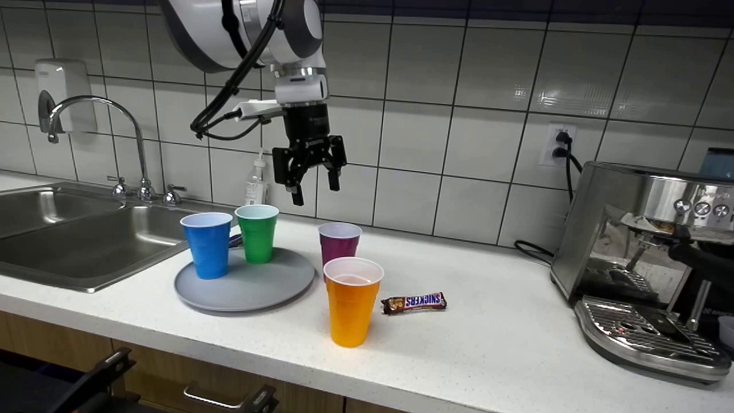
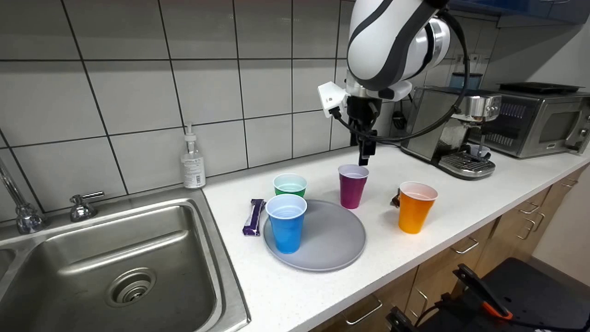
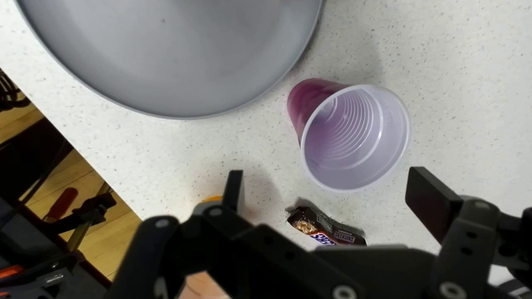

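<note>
My gripper hangs in the air above the counter, its fingers wide apart with nothing between them. In the wrist view the purple cup stands below, ahead of the fingertips, and the Snickers bar lies partly hidden behind the gripper body. Only a sliver of the orange cup shows past a finger. In both exterior views the orange cup stands nearer the counter's front than the purple cup. A blue cup and a green cup stand upright on the grey plate.
A purple-wrapped bar lies beside the plate. The sink with its faucet borders the plate's side of the counter; a pump bottle stands by the wall. Opposite are an espresso machine and an oven.
</note>
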### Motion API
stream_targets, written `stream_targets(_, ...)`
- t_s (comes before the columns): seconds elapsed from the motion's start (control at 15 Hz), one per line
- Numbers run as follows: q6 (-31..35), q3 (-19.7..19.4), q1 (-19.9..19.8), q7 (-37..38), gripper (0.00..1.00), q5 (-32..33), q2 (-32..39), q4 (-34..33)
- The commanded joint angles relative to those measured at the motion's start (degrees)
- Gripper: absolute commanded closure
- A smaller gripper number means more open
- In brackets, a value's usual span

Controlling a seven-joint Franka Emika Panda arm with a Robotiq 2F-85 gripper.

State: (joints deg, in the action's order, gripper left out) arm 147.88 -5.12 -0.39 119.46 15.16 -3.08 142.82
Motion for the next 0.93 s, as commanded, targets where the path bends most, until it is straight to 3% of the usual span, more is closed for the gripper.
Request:
stream_targets(0.0,2.5,1.8,-1.5,2.9,0.00,2.0,-0.1,0.9)
stream_targets(0.2,3.7,2.1,-1.5,4.9,0.00,4.4,-0.1,1.1)
stream_targets(0.27,1.9,1.9,-1.3,1.7,0.00,1.9,0.2,0.4)
stream_targets(0.87,2.3,1.8,-1.3,2.3,0.00,2.1,1.9,0.2)
